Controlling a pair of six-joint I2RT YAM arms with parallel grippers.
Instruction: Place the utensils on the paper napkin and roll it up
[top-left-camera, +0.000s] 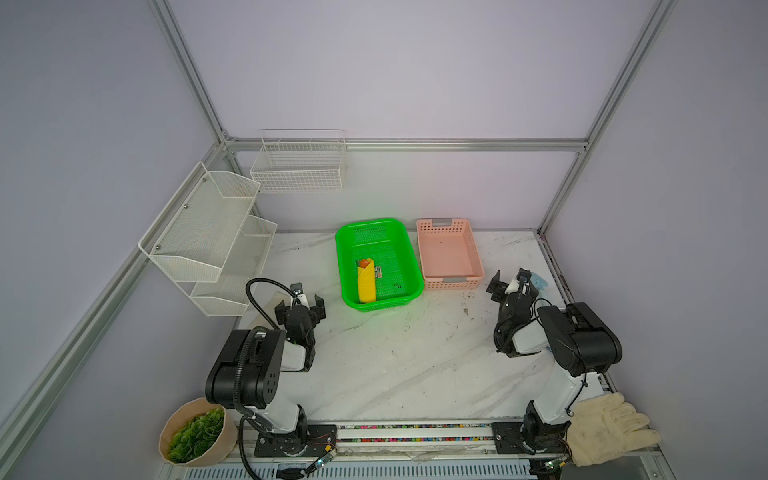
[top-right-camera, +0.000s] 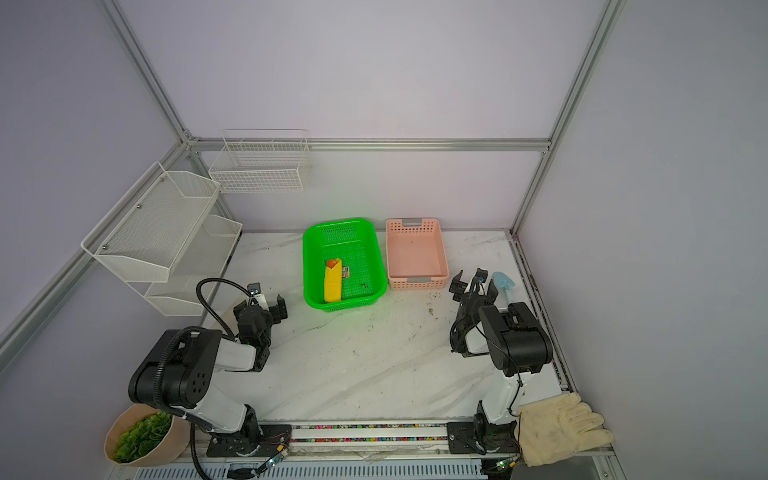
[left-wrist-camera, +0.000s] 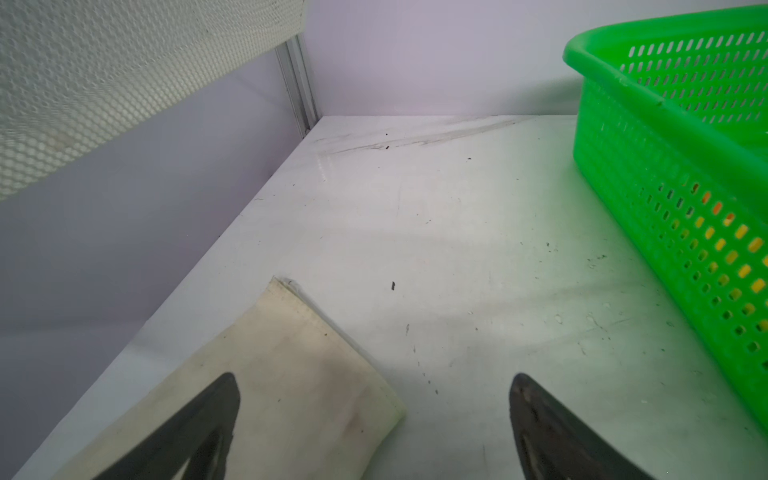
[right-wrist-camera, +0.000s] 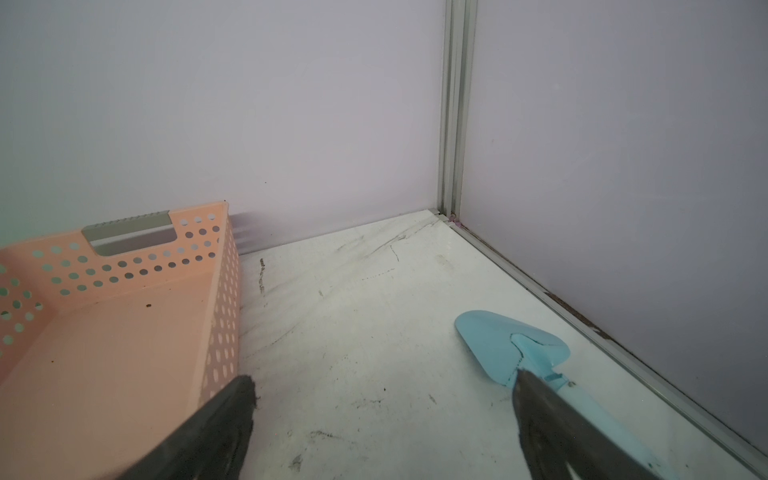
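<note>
Top views both show the bright yellow paper napkin (top-left-camera: 366, 286), rolled around an orange plastic utensil (top-left-camera: 364, 263), inside the green perforated basket (top-left-camera: 339, 257); left wrist view glimpses it through the holes. Left gripper (top-left-camera: 300, 306) and right gripper (top-left-camera: 509, 279) gape empty.

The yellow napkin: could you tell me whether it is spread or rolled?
Rolled: the napkin lies as a narrow bundle in the green basket.

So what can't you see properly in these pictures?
- Cutlery: in both top views the rolled yellow napkin hides all but an orange tip.
- Label beside the roll: too small to read.
- Blue shovel: right wrist view, the right gripper covers its handle.
- Cream cloth: left wrist view, cut off by the bottom edge.
</note>
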